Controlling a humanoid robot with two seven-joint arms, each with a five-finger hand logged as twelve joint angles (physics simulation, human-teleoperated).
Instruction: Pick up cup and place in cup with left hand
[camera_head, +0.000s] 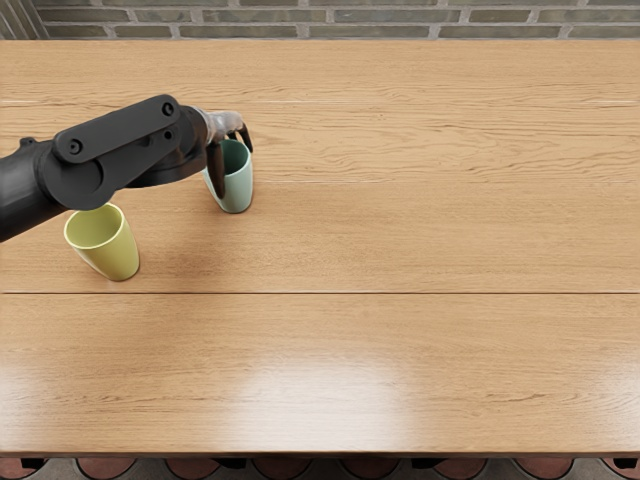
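Landmark: yellow cup (112, 250). It's on the table (420, 250), mouth up, toward the picture's left edge.

Green cup (237, 190) is the one being worked. Location: beyond the yellow cup and to its right, near it, the two apart. Base looks to be down on the wood; can't confirm contact.

Orientation: green cup upright, mouth up, narrower end down. Long axis about vertical. On screen it runs from the mouth down to the base with a slight drift right. Yellow cup same attitude, long axis also about vertical, with more on-screen slant: mouth up-left, base down-right. Reads as camera perspective, not a tip.

Left hand (222, 126): beyond and right of the yellow cup, right at the green cup's mouth, hiding part of the rim and of the left side. How far open it is, can't tell from this angle. Whether it has a grip on the green cup, can't tell either. Its arm (115, 150) comes in from the left edge and passes on the far side of the yellow cup in the view, overlapping the back of that rim.

Green cup is outside the yellow one, not nested.

Count: cups 2 (1 green, 1 yellow), hand 1, arm 1, table 1.

Background: brick wall (350, 16) past the table's far edge, beyond the yellow cup. Reddish floor tiles (360, 468) past the near edge, on the yellow cup's near side.
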